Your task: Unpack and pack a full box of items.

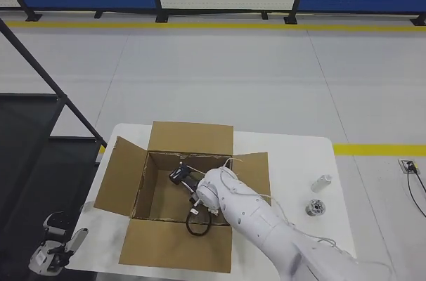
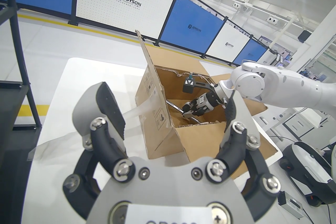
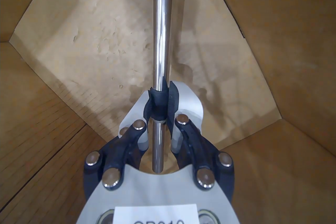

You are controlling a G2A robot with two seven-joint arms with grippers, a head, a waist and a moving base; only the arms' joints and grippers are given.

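Note:
An open cardboard box point(image 1: 192, 137) stands on the white table point(image 1: 297, 158) with its flaps spread. My right arm point(image 1: 230, 200) goes down into it. Inside the box my right gripper point(image 3: 161, 97) is shut on a shiny metal rod point(image 3: 160, 25), which runs on past the fingertips over the bare cardboard floor. From the left wrist view the box point(image 2: 162, 141) is seen from its corner, with the right gripper point(image 2: 190, 112) and the slanted rod point(image 2: 175, 105) inside. My left gripper point(image 2: 169, 109) is open and holds nothing; it hangs off the table's near left corner point(image 1: 62, 247).
A small bottle point(image 1: 321, 183) and a round metal piece point(image 1: 315, 207) lie on the table to the right of the box. A strip of clear tape point(image 2: 136, 112) hangs off the box's corner flap. A black frame point(image 1: 30, 63) stands to the left of the table.

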